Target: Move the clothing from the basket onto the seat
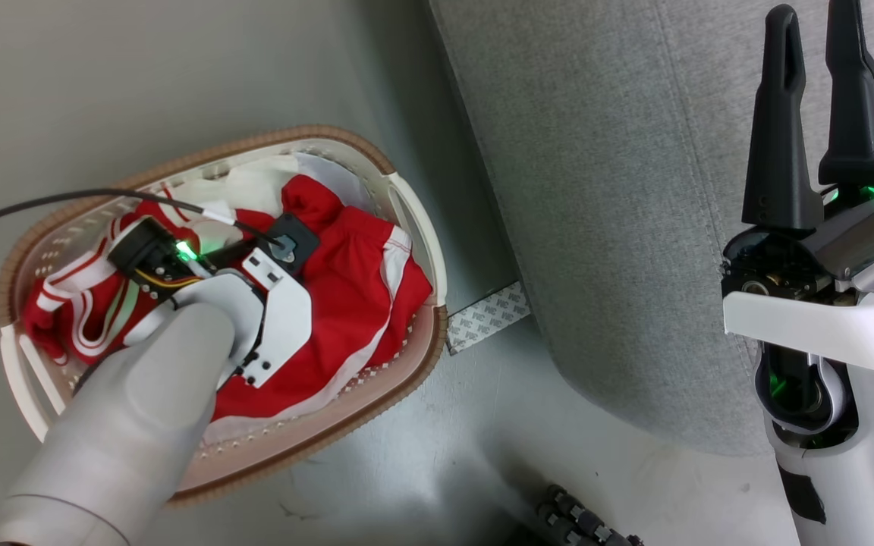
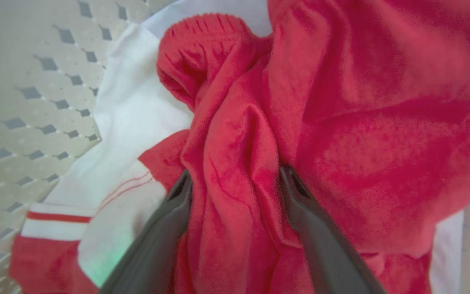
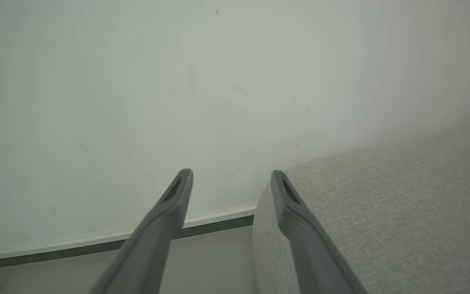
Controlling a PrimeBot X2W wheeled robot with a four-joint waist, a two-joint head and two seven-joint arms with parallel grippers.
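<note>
The left tool (image 2: 235,176) is down in the basket (image 1: 418,227), fingers (image 2: 165,228) spread either side of a red fold of clothing (image 2: 235,134), seemingly ready to pinch it. The right tool (image 1: 815,15) hangs open and empty over the seat (image 1: 619,189).

Floor (image 1: 179,76): pale grey-green, glossy, scuffed. Basket (image 1: 420,220) sits on it left, seat (image 1: 634,189) right, near each other but apart. Printed tape strip (image 1: 488,317) lies flat between them. Dark ribbed object (image 1: 581,519) at bottom edge.
</note>
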